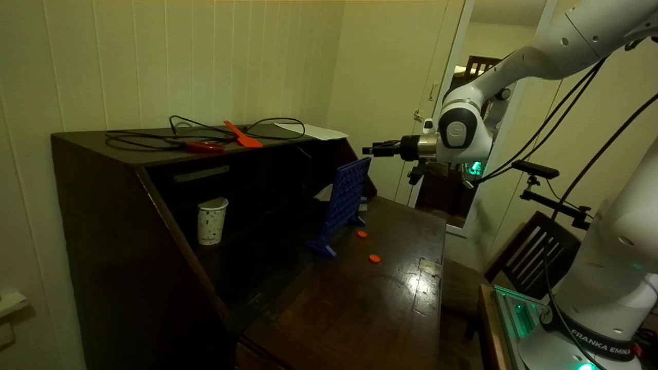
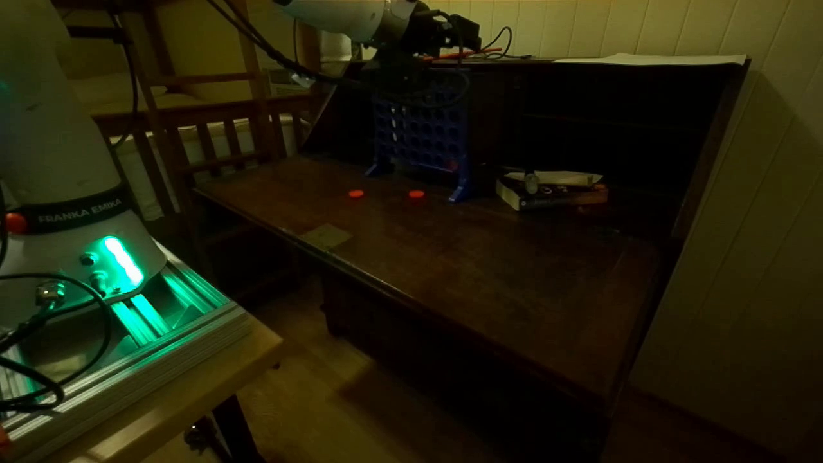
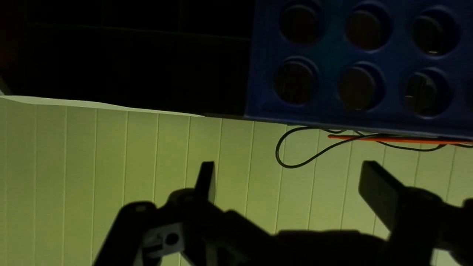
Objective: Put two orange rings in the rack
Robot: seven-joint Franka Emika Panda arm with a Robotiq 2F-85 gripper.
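End effector (image 3: pixel 288 173): jaws spread wide, pale wall (image 3: pixel 236 155) showing between them. The blue rack (image 3: pixel 329 55) stands below and ahead of it; two orange rings (image 1: pixel 374 259) lie lower still, on the desk (image 1: pixel 334 318).

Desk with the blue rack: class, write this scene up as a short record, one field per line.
Rack: blue, upright on the desk
Orange rings: two, flat on the desk, apart from the rack
Reddish disc: seems to sit low in the rack
Gripper: open, holding nothing
Cup: patterned, inside the desk's recess
Spatula: orange, on the desk's top
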